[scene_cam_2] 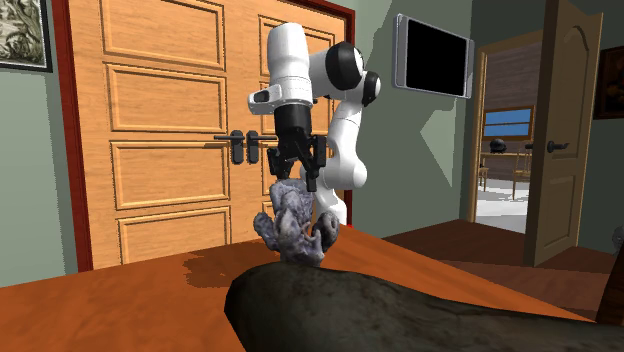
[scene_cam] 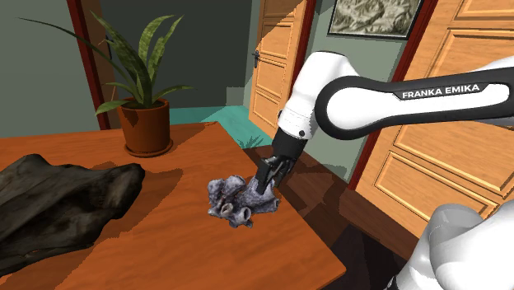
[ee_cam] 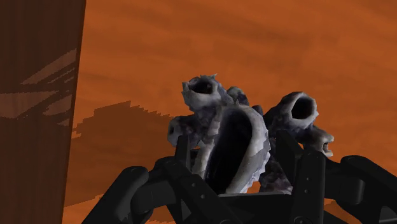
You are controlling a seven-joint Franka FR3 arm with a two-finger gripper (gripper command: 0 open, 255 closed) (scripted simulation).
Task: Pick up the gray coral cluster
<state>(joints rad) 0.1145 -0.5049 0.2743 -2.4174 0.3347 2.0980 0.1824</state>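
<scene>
Lettering: "FRANKA EMIKA", white on the arm's [scene_cam: 371, 103] black band.
Gray coral cluster [scene_cam: 235, 202]: near the worktop's [scene_cam: 165, 239] edge, 4 o'clock from the potted plant [scene_cam: 147, 123]. Its long axis runs 12-to-6 in the second exterior view, and its tube mouths face the wrist camera.
Pincer [scene_cam: 268, 183]: part open, fingers [ee_cam: 310, 178] clasping the cluster's upper end.

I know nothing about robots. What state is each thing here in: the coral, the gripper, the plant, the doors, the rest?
gray coral cluster: clasped at one end; lifted or not, cannot tell.
gripper: shut on the gray coral cluster.
potted plant: upright on the table.
dark driftwood: lying on the table.
double door: shut.
side door: open.
wall screen: black.
</scene>
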